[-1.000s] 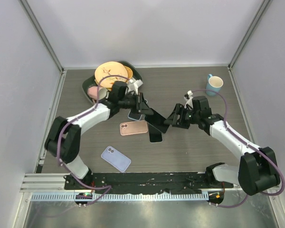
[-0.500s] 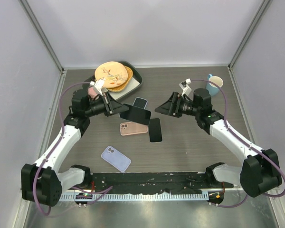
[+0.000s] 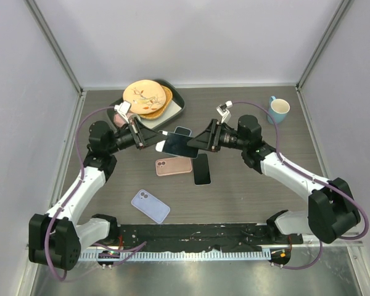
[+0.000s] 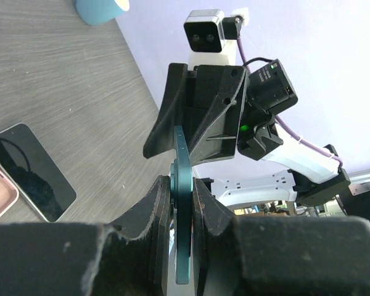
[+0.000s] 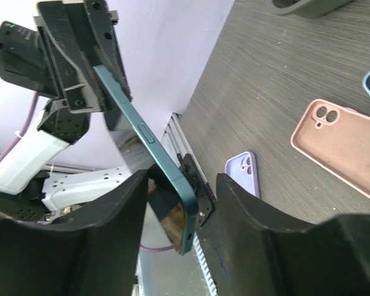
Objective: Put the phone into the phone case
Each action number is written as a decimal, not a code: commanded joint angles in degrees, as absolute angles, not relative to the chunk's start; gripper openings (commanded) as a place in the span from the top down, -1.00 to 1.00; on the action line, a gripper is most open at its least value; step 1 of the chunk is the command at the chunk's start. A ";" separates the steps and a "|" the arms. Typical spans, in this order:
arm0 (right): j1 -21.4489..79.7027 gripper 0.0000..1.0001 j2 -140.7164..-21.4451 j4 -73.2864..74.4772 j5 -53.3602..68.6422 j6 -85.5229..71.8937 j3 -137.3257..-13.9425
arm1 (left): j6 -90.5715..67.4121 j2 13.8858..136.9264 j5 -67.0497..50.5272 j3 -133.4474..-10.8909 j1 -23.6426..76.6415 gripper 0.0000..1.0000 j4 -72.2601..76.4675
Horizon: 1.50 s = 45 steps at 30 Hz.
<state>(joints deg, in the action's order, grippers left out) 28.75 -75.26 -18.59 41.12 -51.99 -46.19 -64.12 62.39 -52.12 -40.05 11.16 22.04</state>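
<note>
My left gripper (image 3: 155, 141) is shut on one end of a dark teal phone (image 3: 177, 145) and holds it in the air above the table's middle. The right gripper (image 3: 200, 142) is open, its fingers on either side of the phone's free end with a gap still showing. In the left wrist view the phone (image 4: 182, 203) stands edge-on between the pads of the left gripper (image 4: 182, 182). The right wrist view has the phone (image 5: 142, 132) running from the right gripper (image 5: 185, 180) up to the left gripper (image 5: 80, 61). A pink phone case (image 3: 174, 165) lies on the table just below the phone.
A lavender case (image 3: 150, 206) lies near the front. A black phone (image 3: 201, 168) rests beside the pink case, and a blue case (image 3: 184, 131) is partly hidden behind the held phone. A tray (image 3: 180, 106) with plates (image 3: 145, 95) stands at the back left, a blue cup (image 3: 279, 109) at the back right.
The left arm lifted the teal phone off the middle of the table and drew back left. The right gripper then moved left until its fingers came around the phone's free end.
</note>
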 commanded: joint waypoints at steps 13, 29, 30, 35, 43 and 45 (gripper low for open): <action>30.59 0.24 -77.43 -41.40 47.55 -65.48 -45.70 | -71.89 63.46 -52.91 -39.20 10.90 1.00 38.84; 30.15 0.26 -75.41 -41.22 47.99 -65.47 -41.40 | -73.21 63.90 -53.97 -38.85 10.90 1.00 41.13; 29.97 0.24 -75.24 -42.44 48.42 -66.00 -40.96 | -73.30 63.90 -53.88 -38.93 10.90 1.00 41.22; 29.71 0.33 -73.48 -46.93 48.52 -69.52 -38.15 | -73.74 65.03 -54.75 -38.85 10.90 1.00 42.09; 29.71 0.98 -73.48 -54.49 49.04 -74.44 -37.09 | -73.48 66.79 -55.19 -38.06 10.81 0.99 41.06; 29.79 0.98 -72.60 -53.01 49.04 -73.66 -36.74 | -71.90 67.23 -55.72 -38.14 10.90 0.70 39.65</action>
